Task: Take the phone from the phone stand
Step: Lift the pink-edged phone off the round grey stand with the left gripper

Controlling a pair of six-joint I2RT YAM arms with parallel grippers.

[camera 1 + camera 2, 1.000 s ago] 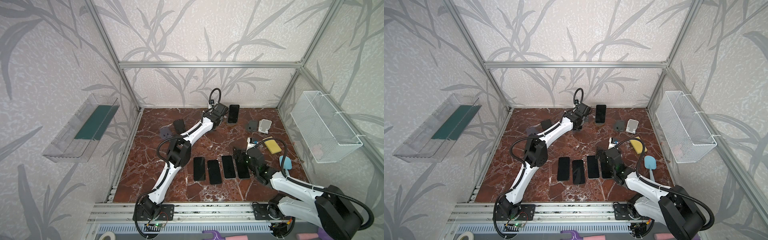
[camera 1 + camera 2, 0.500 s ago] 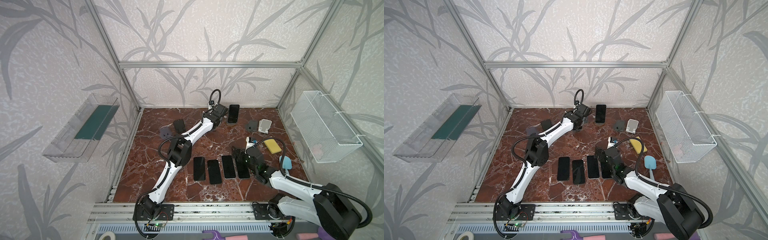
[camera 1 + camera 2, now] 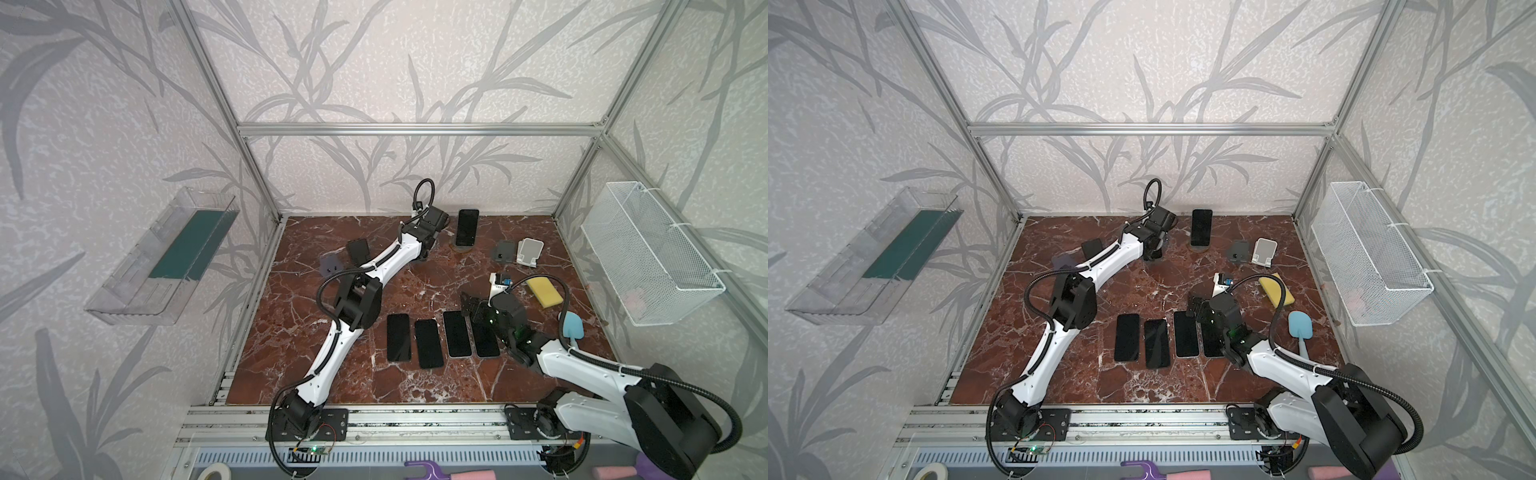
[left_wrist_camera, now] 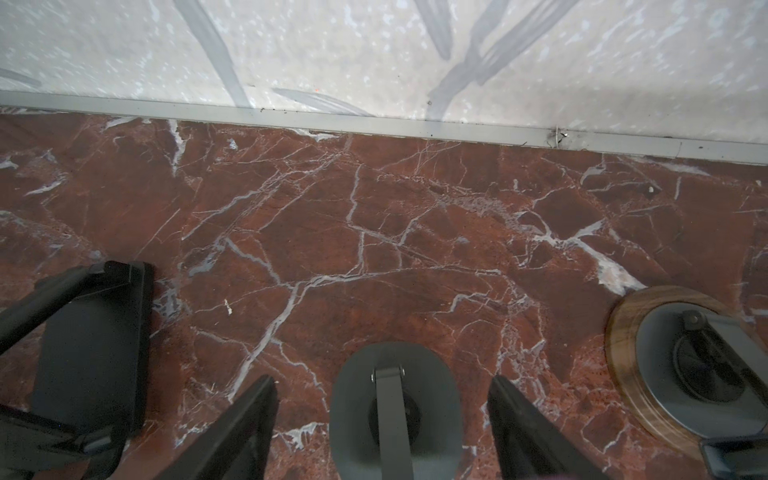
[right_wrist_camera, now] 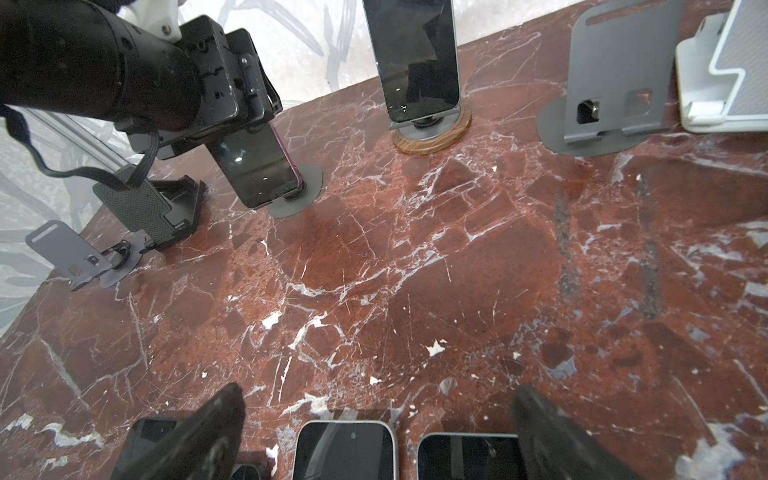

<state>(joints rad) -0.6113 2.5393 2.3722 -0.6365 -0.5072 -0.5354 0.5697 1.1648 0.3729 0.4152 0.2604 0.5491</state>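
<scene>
Black glass with a pinkish rim, the phone [image 5: 259, 166] leans back on its phone stand [image 5: 307, 193]. Its bottom edge sits just above the stand's grey round foot, near the back of the marble table [image 5: 415, 270]. That lean leaves the top edge free, and there the left gripper [image 5: 247, 124] reaches in from above, a jaw down each long side of the phone's upper end. Whether the pads already press the phone I cannot tell. The left wrist view shows only the two fingers [image 4: 237, 424] well apart with the stand's foot and arm between them, and the phone itself is not in that view. By my reading the grasp is being taken and the lift is not yet begun. A pull up along the lean should clear the lip without dragging the light stand.

Just beside, a second phone [image 5: 419, 58] rests on a wood-ringed stand [image 5: 432, 133], perhaps the next one to go. Nearer the front a row of phones [image 3: 440, 340] lies flat, screens up, which suggests the drop spot. The right gripper [image 5: 380, 392] hovers over that row with jaws wide apart, holding nothing, well clear of the left arm's work.
</scene>
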